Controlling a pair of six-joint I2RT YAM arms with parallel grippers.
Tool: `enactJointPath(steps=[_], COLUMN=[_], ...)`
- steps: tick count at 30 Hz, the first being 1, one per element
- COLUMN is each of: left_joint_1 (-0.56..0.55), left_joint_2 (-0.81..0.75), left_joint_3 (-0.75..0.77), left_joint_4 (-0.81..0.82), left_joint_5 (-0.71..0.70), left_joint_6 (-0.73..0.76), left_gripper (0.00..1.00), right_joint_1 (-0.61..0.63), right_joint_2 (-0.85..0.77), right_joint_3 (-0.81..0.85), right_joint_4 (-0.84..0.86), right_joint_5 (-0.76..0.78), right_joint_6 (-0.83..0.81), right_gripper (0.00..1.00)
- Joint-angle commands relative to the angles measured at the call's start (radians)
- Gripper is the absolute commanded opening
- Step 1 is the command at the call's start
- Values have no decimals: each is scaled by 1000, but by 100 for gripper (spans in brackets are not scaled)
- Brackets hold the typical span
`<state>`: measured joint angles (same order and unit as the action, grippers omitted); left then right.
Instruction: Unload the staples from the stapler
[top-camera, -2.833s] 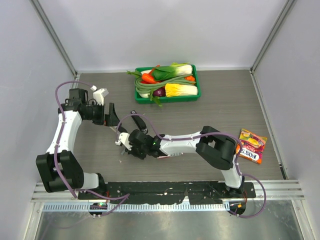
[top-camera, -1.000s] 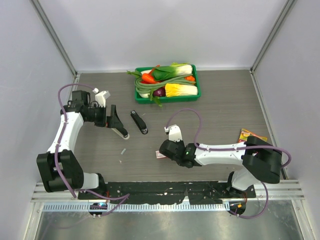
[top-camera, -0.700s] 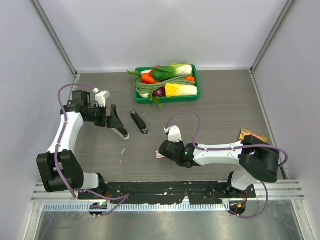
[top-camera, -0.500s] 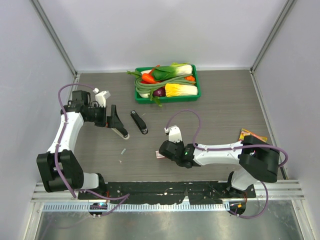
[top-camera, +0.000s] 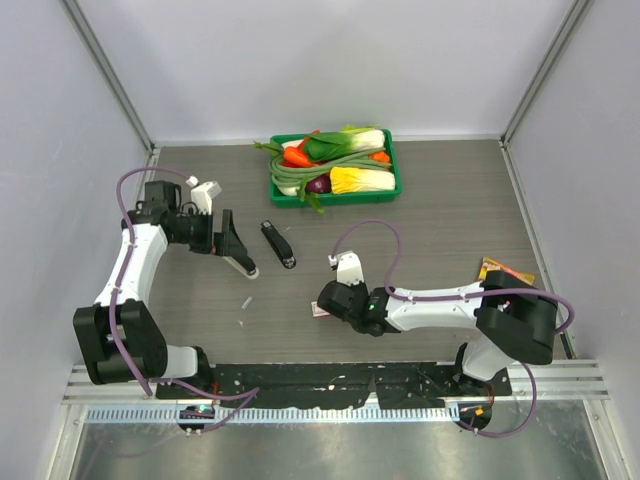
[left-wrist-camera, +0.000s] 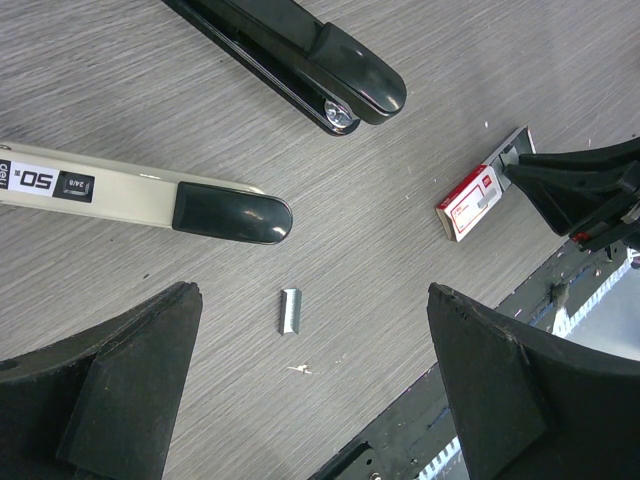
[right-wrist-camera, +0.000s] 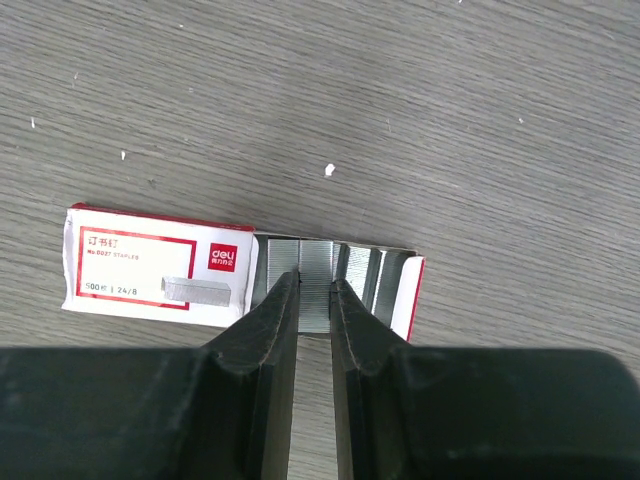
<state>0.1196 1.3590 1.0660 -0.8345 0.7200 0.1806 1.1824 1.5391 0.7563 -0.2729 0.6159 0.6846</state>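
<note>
Now the right claw (right-wrist-camera: 313, 287) hangs over the open end of the red-and-white staple box (right-wrist-camera: 160, 272). Its fingers are drawn in to a narrow slit, with one strip of the staples (right-wrist-camera: 314, 262) caught between the tips. Whether that strip is lifted or lies in the box's tray with the others cannot be told.

A few seconds back this claw was far over to the left, down at the staplers beside the other arm. Since then it has swung to the box, and over the last second it has barely stirred. The elbow now half covers the snack packet (top-camera: 497, 268).

The left claw (left-wrist-camera: 310, 295) is spread wide and hovers about where it was, above a loose staple strip (left-wrist-camera: 290, 311) lying on the table (left-wrist-camera: 400, 100). Just beyond that strip lies the cream stapler (left-wrist-camera: 140, 195) with its black tip. Past it lies the black stapler (left-wrist-camera: 300, 50), apart from the cream one and now uncovered. At the far edge stands the green tray (top-camera: 397, 172) of vegetables, unmoved.
</note>
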Motion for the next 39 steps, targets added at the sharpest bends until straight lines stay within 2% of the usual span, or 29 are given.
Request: enactJointPath(steps=[1, 16, 22, 27, 32, 39], left_joint_1=[-5, -11, -12, -12, -15, -18], left_joint_2=[-23, -26, -24, -23, -20, -23], left_joint_3=[2, -1, -3, -5, 0, 2], left_joint_4=[20, 21, 21, 21, 20, 14], left_joint_5=[30, 33, 38, 38, 36, 4], left_joint_6=[-10, -12, -13, -13, -15, 2], left_gripper=[100, 100, 100, 100, 100, 100], right_joint_1=[-3, -10, -10, -13, -32, -49], right_joint_2=[0, -19, -30, -101, -168, -152], right_joint_3=[3, -12, -17, -28, -49, -55], right_joint_4=[31, 27, 28, 5, 1, 11], right_joint_5=[38, 35, 36, 67, 65, 33], right_joint_6=[23, 33, 36, 44, 52, 50], right_gripper=[17, 30, 30, 24, 10, 4])
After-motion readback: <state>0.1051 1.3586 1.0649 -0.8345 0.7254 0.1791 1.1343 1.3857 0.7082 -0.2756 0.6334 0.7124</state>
